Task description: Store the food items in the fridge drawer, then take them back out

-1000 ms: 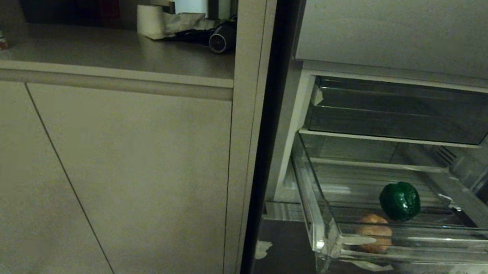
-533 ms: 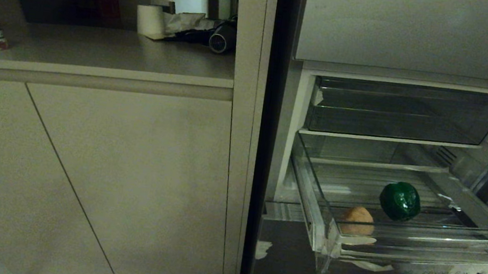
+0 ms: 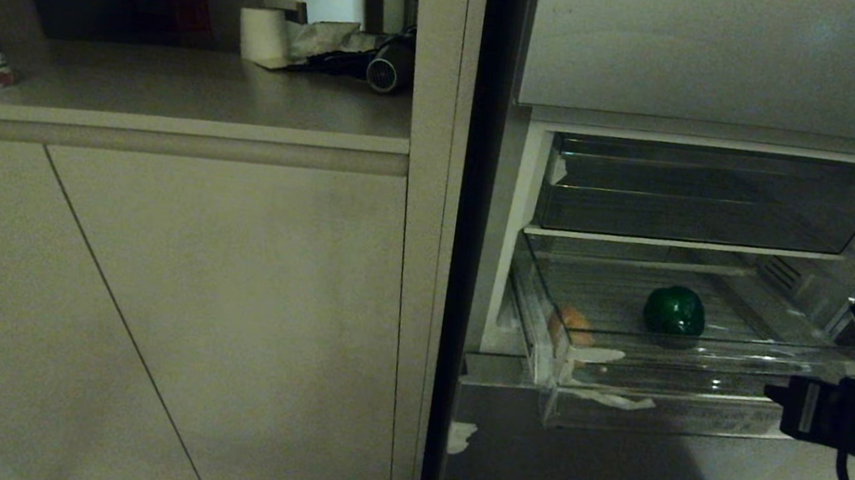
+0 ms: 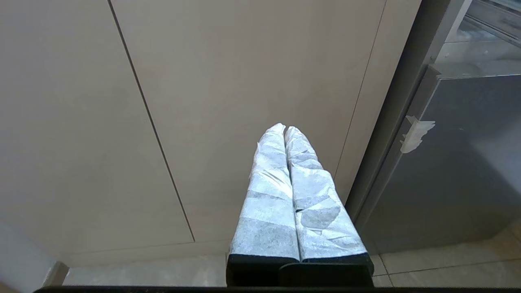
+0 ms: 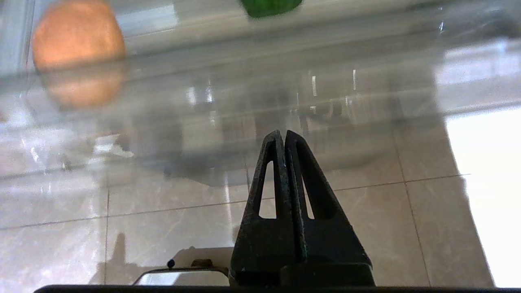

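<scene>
Fridge drawer (image 3: 671, 384): being met at its clear front lip by the right gripper (image 5: 283, 136), fingers pressed together, nothing pinched; the long front edge is running crosswise ahead of the tips.

Green pepper (image 3: 675, 310): lying beyond the lip, straight ahead.

Orange lump (image 5: 77, 36): sitting ahead, toward the drawer's left corner.

Left gripper (image 4: 284, 129): being kept parked before the cabinet door (image 4: 244, 81), pressed together, well apart.

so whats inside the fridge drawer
A green pepper and a tan-orange lump at the left corner of the drawer. The lump's lower part is blurred behind the front lip.
</scene>
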